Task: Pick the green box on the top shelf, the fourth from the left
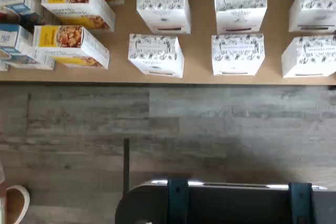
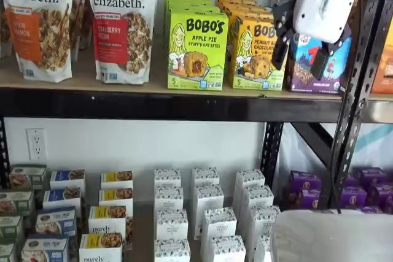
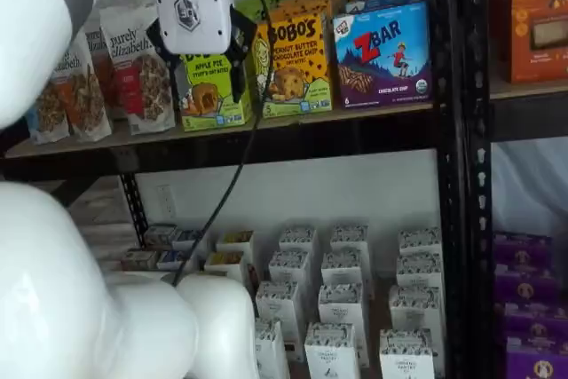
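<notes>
The end effector (image 3: 202,51) has a white boxy body with a round grey logo, two black fingers (image 2: 279,41) and a black cable (image 3: 232,175) below it.

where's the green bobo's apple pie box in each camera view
Wrist view: not in it; only white, yellow and blue boxes on a lower board show.
Shelf view: the green box stands mid-frame on the top shelf, clear of the gripper.
Shelf view: the green box sits upper left, partly behind the gripper.
Shared landmark: the orange Bobo's box beside it.

Green box (image 2: 197,50) upright on top shelf (image 2: 153,106); open fingers (image 2: 300,46) apart, before ZBar box (image 2: 319,69).
</notes>
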Action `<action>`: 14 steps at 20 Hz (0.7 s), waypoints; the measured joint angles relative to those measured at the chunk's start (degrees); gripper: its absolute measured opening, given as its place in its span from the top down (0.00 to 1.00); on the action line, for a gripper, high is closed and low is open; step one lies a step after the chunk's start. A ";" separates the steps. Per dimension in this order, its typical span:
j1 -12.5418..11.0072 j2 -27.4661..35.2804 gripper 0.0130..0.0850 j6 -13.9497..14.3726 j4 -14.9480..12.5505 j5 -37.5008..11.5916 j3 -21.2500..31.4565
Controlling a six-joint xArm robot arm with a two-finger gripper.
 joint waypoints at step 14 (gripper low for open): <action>9.53 2.06 0.00 7.68 -3.94 -5.69 -0.37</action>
